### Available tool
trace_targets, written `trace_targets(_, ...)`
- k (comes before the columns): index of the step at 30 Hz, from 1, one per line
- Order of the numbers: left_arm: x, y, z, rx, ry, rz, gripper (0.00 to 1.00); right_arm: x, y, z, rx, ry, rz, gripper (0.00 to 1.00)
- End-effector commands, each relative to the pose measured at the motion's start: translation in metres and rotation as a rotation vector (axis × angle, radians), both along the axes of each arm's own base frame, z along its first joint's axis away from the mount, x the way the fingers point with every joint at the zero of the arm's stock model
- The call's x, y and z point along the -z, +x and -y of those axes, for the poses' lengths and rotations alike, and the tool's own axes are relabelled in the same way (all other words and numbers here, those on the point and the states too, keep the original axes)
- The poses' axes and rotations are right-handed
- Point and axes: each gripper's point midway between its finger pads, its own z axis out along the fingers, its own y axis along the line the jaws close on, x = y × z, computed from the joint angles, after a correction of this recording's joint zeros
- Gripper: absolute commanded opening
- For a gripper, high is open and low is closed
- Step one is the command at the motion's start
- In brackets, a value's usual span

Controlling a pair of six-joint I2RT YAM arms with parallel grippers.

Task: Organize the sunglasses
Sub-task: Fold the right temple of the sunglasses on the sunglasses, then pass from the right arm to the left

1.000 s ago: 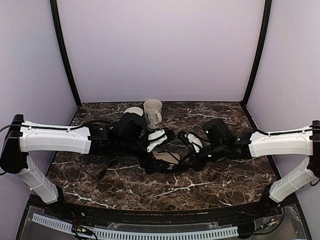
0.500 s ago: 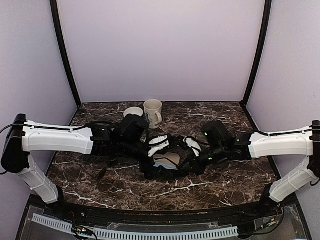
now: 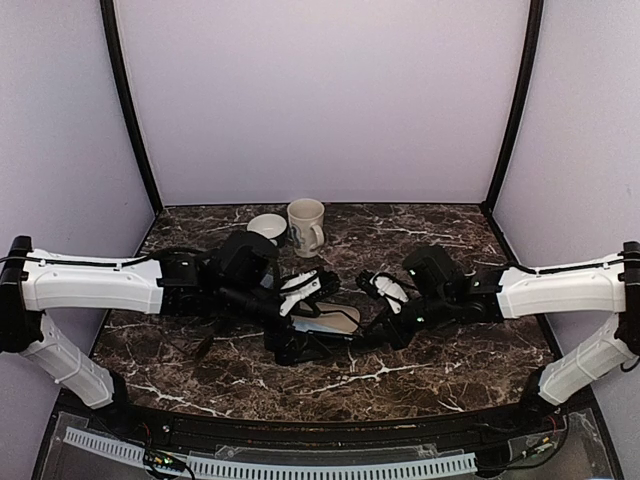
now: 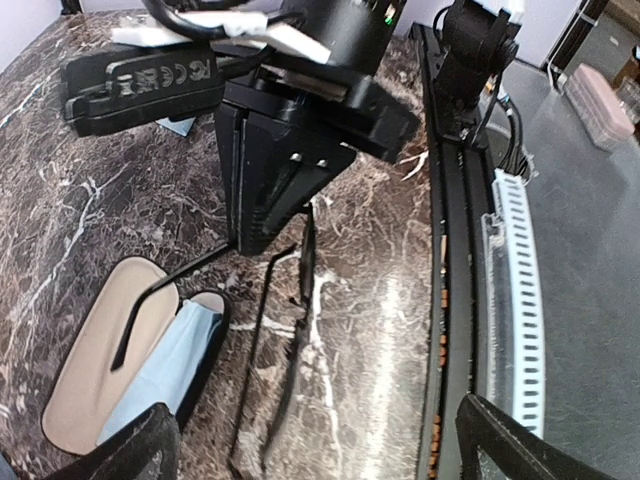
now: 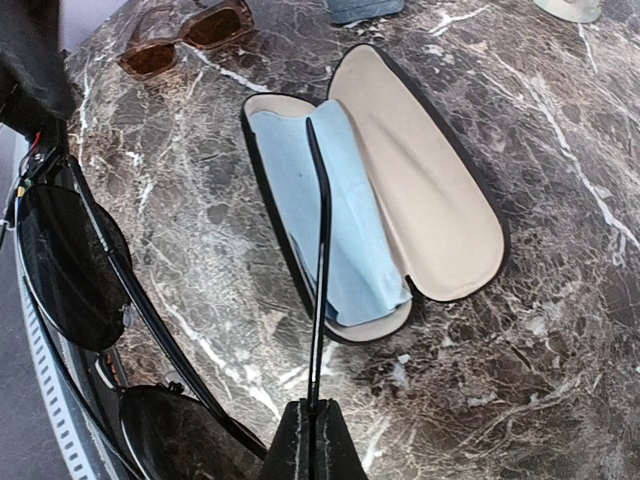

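Note:
My right gripper (image 5: 316,425) is shut on one thin arm of the black sunglasses (image 5: 70,270). It holds them just above the marble, with the gripped arm reaching over the open black case (image 5: 400,190). The case has a beige lining and a blue cloth inside. The dark lenses hang to the left in the right wrist view. The brownish sunglasses (image 5: 185,32) lie on the marble beyond the case. My left gripper (image 4: 318,425) is open and empty, facing the held frame (image 4: 303,270) and the case (image 4: 100,380). In the top view the case (image 3: 335,320) lies between both grippers.
A cream mug (image 3: 306,226) and a small white bowl (image 3: 266,224) stand at the back of the table. A grey-blue case (image 5: 365,8) lies past the open case. The table's front edge and a white cable duct (image 4: 515,290) are close behind the glasses.
My left arm has moved its open gripper a little towards the table's front edge. My right gripper has lowered the black sunglasses towards the open case, which now shows more.

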Motion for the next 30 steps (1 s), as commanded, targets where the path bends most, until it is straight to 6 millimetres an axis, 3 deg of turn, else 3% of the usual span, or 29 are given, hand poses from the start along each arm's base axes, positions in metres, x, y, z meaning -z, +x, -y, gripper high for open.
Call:
trace_targets(1, -0.026, -0.01, -0.011, -0.045, -0.101, -0.047, 0.99, -0.014, 0.01, -0.001, 0.031, 0.034, 0.09, 0.0)
trace_targets(7, -0.02, -0.011, -0.025, -0.092, -0.12, -0.067, 0.95, -0.022, 0.001, -0.003, -0.034, 0.076, 0.117, 0.0)
trace_targets(17, -0.001, 0.0, -0.027, -0.033, -0.04, 0.059, 0.86, -0.017, -0.024, -0.015, -0.18, 0.091, 0.002, 0.0)
trace_targets(25, 0.011, -0.017, -0.009, 0.09, -0.022, -0.06, 0.62, -0.018, -0.026, -0.018, -0.189, 0.101, -0.008, 0.0)
trace_targets(30, 0.013, -0.017, -0.004, 0.101, -0.024, -0.079, 0.54, -0.014, -0.027, -0.017, -0.188, 0.098, -0.018, 0.0)
